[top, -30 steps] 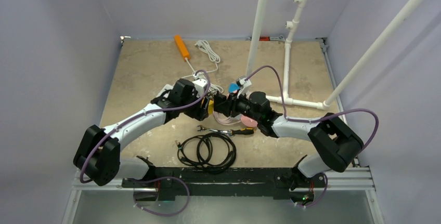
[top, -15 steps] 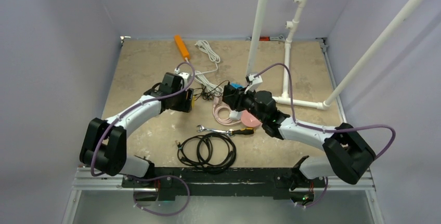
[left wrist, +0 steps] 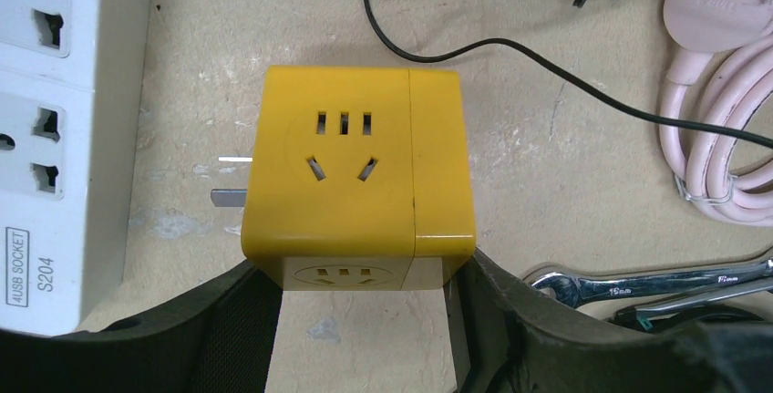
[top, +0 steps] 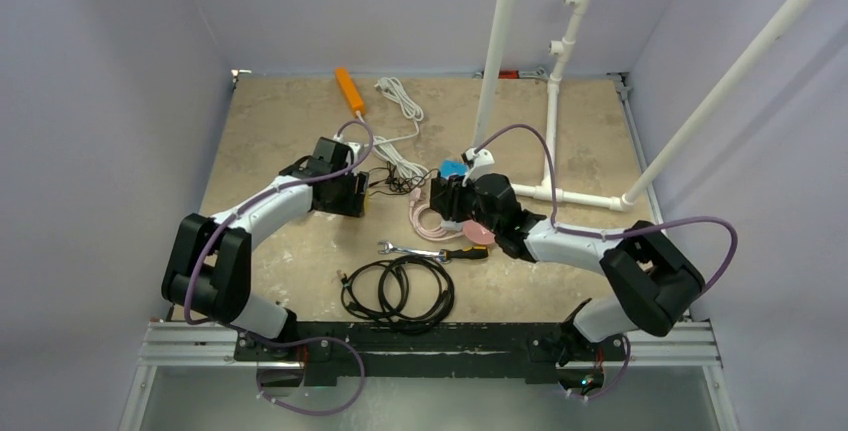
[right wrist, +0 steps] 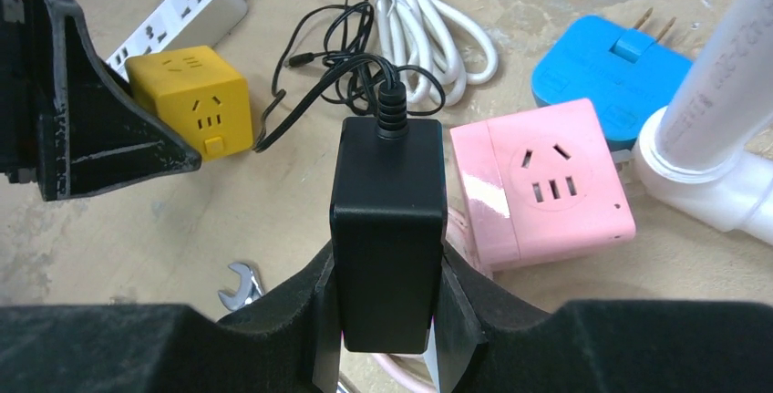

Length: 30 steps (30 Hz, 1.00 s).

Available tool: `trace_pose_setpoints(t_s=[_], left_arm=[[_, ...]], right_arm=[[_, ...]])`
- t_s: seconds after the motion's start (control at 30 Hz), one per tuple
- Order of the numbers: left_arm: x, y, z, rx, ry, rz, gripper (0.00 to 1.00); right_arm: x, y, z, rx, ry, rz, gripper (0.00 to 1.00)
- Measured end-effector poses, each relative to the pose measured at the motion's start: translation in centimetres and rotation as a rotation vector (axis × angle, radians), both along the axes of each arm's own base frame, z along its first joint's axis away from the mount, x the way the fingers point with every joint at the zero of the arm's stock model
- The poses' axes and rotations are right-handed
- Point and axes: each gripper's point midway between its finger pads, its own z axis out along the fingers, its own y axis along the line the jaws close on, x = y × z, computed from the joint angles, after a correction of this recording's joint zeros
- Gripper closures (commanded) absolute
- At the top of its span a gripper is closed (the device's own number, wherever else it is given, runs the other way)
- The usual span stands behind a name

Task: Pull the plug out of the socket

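The yellow cube socket [left wrist: 355, 170] lies on the sandy table, its metal prongs pointing left. My left gripper [left wrist: 360, 274] is shut on the cube's near end, one finger at each lower corner. The black plug [right wrist: 387, 220], a boxy adapter with a thin black cord coming out of its far end, is free of the socket. My right gripper [right wrist: 387, 265] is shut on its sides. In the top view the left gripper [top: 352, 194] and the right gripper [top: 440, 198] are apart, with a stretch of table between them.
A white power strip [left wrist: 55, 119] lies left of the yellow cube. A pink cube socket [right wrist: 542, 183], a blue one [right wrist: 606, 74] and a coiled white cable [right wrist: 419, 19] lie near the plug. A wrench [top: 410, 249], a black cable coil [top: 398, 291] and a white pipe frame [top: 550, 131] are close by.
A second ago both grippers met at the table's middle. The left has since drawn back left with the yellow socket, and the right has moved right with the black plug.
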Motion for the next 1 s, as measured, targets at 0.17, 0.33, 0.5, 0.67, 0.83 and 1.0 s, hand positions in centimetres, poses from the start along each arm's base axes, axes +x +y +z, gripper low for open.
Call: trace_pose_setpoints(t_s=[0.17, 0.33, 0.5, 0.67, 0.83, 1.0], left_arm=[[0.0, 0.2, 0.0, 0.001, 0.002, 0.006, 0.95], [0.1, 0.2, 0.0, 0.001, 0.003, 0.006, 0.75], [0.2, 0.2, 0.0, 0.001, 0.004, 0.008, 0.46], [0.2, 0.2, 0.0, -0.003, 0.007, 0.006, 0.24], [0.1, 0.0, 0.0, -0.009, 0.008, 0.003, 0.10], [0.4, 0.0, 1.4, -0.023, -0.037, 0.004, 0.01]], right_arm=[[0.2, 1.0, -0.2, 0.003, 0.018, 0.036, 0.88], [0.4, 1.6, -1.3, -0.014, 0.048, 0.051, 0.61], [0.0, 1.5, -1.7, -0.026, 0.067, 0.059, 0.44], [0.1, 1.5, -1.0, -0.017, 0.050, 0.060, 0.36], [0.1, 1.5, 0.4, -0.004, 0.015, 0.066, 0.23], [0.0, 1.2, 2.8, 0.019, -0.047, 0.067, 0.15]])
